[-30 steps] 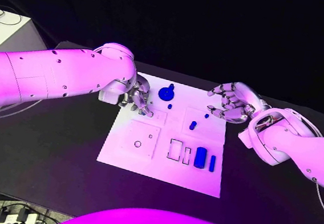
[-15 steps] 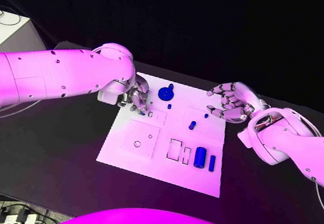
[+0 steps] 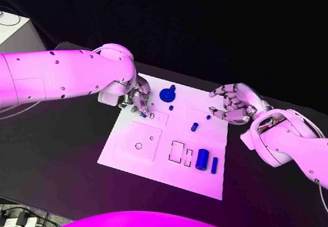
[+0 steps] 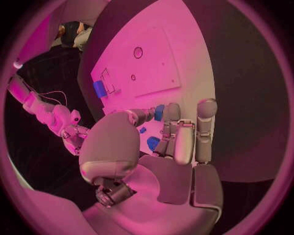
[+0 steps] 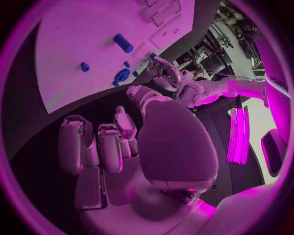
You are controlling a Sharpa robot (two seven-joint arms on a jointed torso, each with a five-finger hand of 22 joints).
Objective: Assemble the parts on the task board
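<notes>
Head view: white task board (image 3: 163,173) seen flat at the middle of the black desk (image 3: 39,158). Left robot hand (image 3: 137,100) found over the board's edge at 10 o'clock, right robot hand (image 3: 233,105) over the edge at 2 o'clock.

On the board, noted from that view:
- round blue knob (image 3: 168,95) at 12 o'clock
- two small blue pegs (image 3: 195,127) near the centre and toward 2 o'clock
- rounded blue block (image 3: 202,159) and slim blue bar (image 3: 215,165), side by side at 4 o'clock
- rectangular slots (image 3: 177,151) just beside the block

Left wrist view adds what the arm masks from above. Small blue part (image 4: 158,112) seen pinched between thumb and a fingertip of the left robot hand, other fingers upright and close together. Same part glimpsed as a blue speck at the fingertips in the head view.

Right wrist view: right robot hand (image 5: 116,147) seen from behind, fingers loosely bent and apart, thumb off to one side, nothing held, nothing touched. Knob and left robot hand visible past its fingers.
</notes>
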